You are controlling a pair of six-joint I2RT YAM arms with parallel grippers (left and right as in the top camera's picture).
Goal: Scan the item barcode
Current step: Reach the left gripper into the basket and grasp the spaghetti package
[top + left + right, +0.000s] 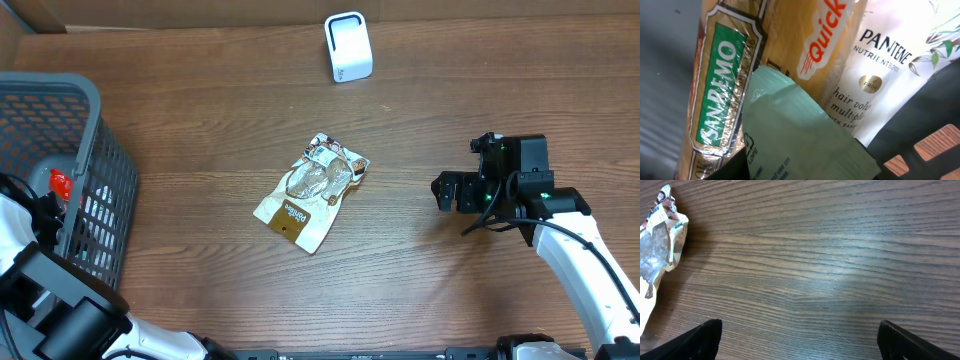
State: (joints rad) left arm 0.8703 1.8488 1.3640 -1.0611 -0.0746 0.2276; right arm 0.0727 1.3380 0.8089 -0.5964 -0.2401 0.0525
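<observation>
My left arm (pixel 25 240) reaches down into the grey basket (pixel 70 95) at the table's left edge, where its gripper is hidden from overhead. In the left wrist view a pale green pouch (pixel 800 135) lies right against the camera and covers the jaws, so their state does not show. Behind it stand a Sanremo pasta pack and a white Pantene pouch (pixel 880 65). The white scanner (pixel 348 47) stands at the table's back. My right gripper (pixel 447 192) (pixel 799 332) hovers open over bare wood.
A brown-and-white snack pouch (pixel 312 190) (pixel 657 245) lies flat mid-table, left of the right gripper. Something red (pixel 60 183) shows inside the basket. The basket's mesh walls close in around the left arm.
</observation>
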